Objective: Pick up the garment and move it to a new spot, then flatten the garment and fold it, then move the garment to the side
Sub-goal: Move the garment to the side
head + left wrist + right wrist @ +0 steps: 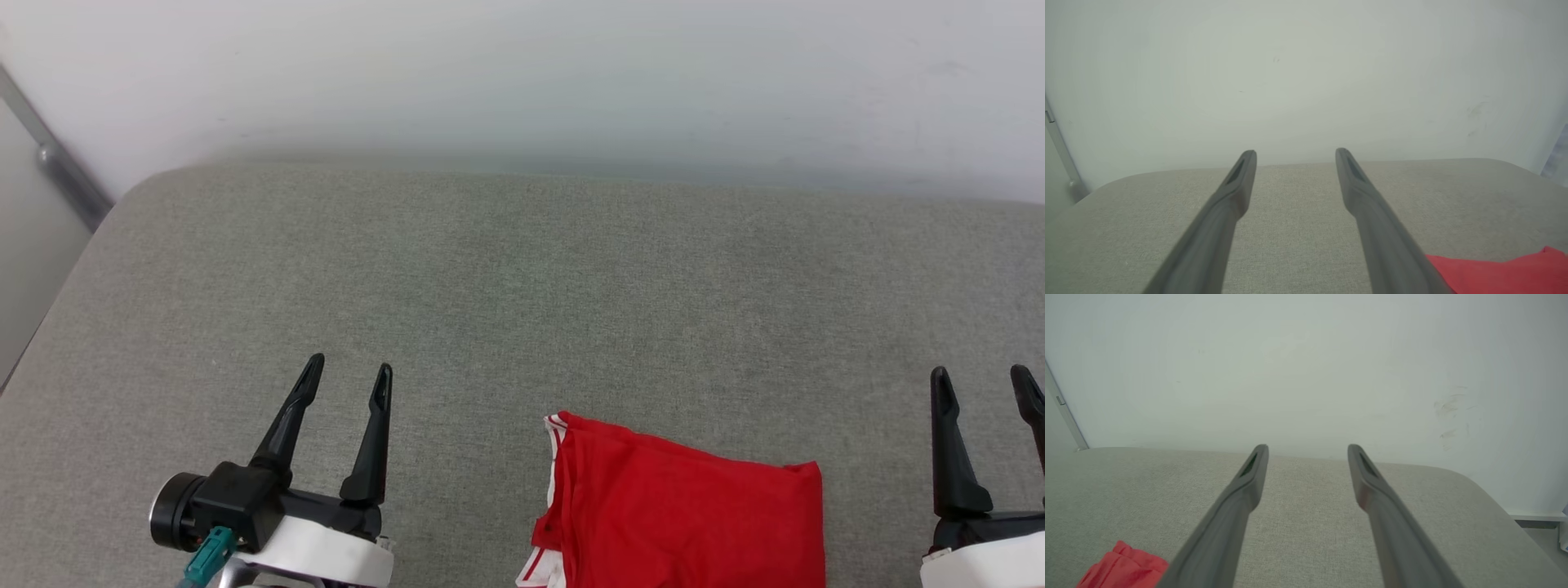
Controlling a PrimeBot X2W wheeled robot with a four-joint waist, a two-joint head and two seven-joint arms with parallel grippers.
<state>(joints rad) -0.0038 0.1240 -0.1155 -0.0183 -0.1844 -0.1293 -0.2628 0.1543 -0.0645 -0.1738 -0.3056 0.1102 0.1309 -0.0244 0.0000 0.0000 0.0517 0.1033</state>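
The garment [686, 510] is a red shirt with striped white trim, folded into a compact bundle at the near edge of the grey cushioned surface [522, 278], between my two grippers. Its lettering is hidden. My left gripper [349, 367] hovers open to the left of it, nothing between its fingers. My right gripper [980, 378] stands open to the right of it, also holding nothing. A red corner of the garment [1502, 273] appears at the lower right of the left wrist view past that gripper [1295, 154]. A red fold [1122, 569] lies lower left in the right wrist view, beside that gripper [1308, 449].
A pale wall [522, 73] runs along the far edge of the cushion. A metal rail [57, 163] slants down the wall at the far left. The cushion's rounded corners drop off at far left and far right.
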